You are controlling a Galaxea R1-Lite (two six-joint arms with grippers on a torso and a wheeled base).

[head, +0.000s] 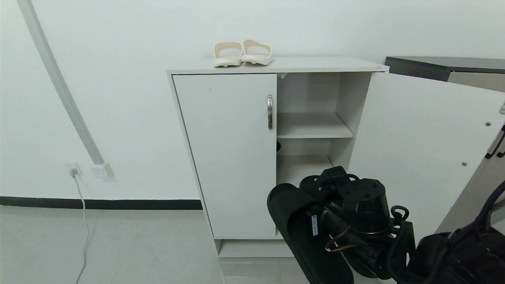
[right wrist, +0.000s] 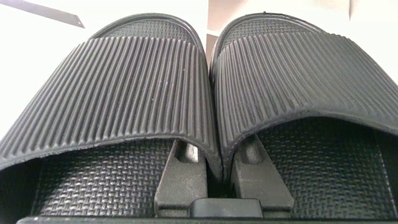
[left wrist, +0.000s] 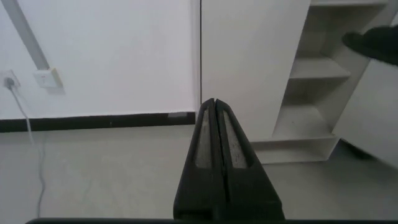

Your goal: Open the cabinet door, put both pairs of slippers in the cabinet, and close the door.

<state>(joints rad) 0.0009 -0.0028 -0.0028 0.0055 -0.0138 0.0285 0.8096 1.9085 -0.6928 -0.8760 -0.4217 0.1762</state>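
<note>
A white cabinet [head: 225, 157] stands against the wall, its right door [head: 418, 150] swung wide open and its left door shut. Two shelves [head: 311, 126] show inside. A cream pair of slippers [head: 242, 53] lies on the cabinet top. My right gripper [right wrist: 214, 177] is shut on the inner straps of a black pair of slippers [right wrist: 211, 81], held side by side. In the head view the black slippers [head: 303, 228] hang in front of the lower opening. My left gripper [left wrist: 215, 140] is shut and empty, well above the floor, left of the cabinet [left wrist: 255, 62].
A wall socket with a white cable [head: 85, 221] sits at the lower left, under a grey conduit [head: 59, 83]. A dark-topped unit [head: 446, 65] stands right of the cabinet. Pale floor tiles [head: 118, 244] stretch in front.
</note>
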